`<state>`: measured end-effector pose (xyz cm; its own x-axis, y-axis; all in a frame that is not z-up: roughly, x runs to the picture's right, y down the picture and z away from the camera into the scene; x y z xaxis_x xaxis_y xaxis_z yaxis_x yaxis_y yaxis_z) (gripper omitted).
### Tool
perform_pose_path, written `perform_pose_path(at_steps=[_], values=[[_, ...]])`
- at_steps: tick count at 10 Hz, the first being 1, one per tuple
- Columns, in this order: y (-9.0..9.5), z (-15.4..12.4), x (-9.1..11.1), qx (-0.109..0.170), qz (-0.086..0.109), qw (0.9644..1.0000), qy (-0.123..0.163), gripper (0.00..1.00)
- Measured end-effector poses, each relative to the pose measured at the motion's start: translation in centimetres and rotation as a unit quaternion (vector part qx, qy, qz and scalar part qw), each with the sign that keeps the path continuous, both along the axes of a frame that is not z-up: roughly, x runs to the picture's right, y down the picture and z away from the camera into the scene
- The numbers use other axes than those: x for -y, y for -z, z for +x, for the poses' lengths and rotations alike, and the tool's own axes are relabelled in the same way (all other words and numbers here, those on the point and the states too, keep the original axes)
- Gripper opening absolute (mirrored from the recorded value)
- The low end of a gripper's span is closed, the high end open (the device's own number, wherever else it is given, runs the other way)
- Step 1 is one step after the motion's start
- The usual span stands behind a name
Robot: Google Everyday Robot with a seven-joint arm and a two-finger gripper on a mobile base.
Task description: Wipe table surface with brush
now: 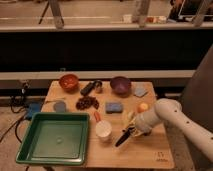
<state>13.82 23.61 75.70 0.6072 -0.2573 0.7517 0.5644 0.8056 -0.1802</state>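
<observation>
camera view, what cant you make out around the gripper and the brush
1. The gripper, over the front right of the table surface: its hold on the brush is hidden by the end of the arm.
2. Brush tip: too small to tell whether it touches the wood.
3. The corner mark: too small to read.
4. The arm: cut off by the right edge.

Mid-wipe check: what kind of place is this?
Probably a robot test lab: a wooden table staged with props, a green tray, loose cables on the floor. The gripper holds the brush beside the white cup.
</observation>
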Motion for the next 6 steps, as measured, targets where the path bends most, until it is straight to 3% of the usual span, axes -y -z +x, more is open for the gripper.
perform_pose_path(at_steps=[3, 6], values=[[2.9, 0.3, -3.0, -0.003, -0.014, 0.9999, -0.003, 0.00], [5.4, 0.4, -5.8, 0.004, -0.042, 0.9990, -0.017, 0.00]])
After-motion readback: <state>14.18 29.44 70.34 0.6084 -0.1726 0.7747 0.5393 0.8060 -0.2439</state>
